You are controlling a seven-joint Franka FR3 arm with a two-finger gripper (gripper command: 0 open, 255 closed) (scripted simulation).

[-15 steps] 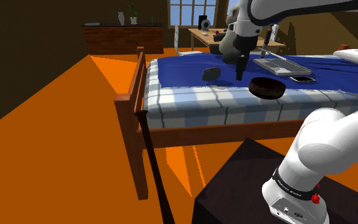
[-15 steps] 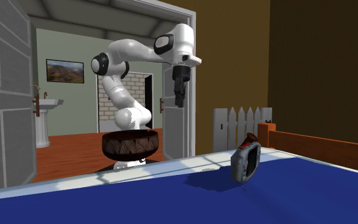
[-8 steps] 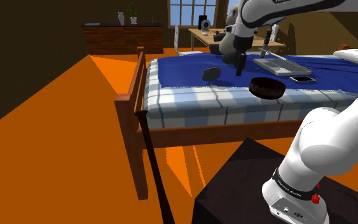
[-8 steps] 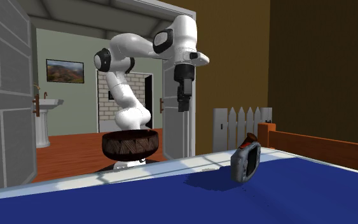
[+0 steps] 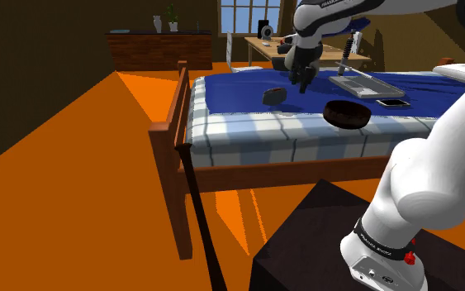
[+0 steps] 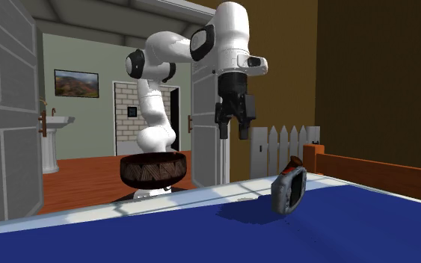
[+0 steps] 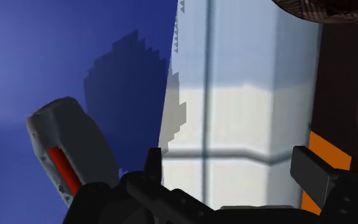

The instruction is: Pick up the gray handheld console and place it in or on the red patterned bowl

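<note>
Over bed point(image 5: 239, 91): jaws apart, empty, hanging. Gray console point(image 6: 288, 190) propped tilted nearby; bowl point(image 6: 153, 170) at bed's stand-side edge.

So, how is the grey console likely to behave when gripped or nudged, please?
The console looks like a rigid shell, so it probably won't flex. It stands tilted on one edge on the blue bedspread, so a nudge would likely tip it over. Its rounded edges might slip in the tool.

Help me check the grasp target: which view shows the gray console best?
The second exterior view: the console stands tilted on the blue cover, unobstructed. The shoulder view gives it small and dark; the wrist view catches one end with a red stripe.
</note>
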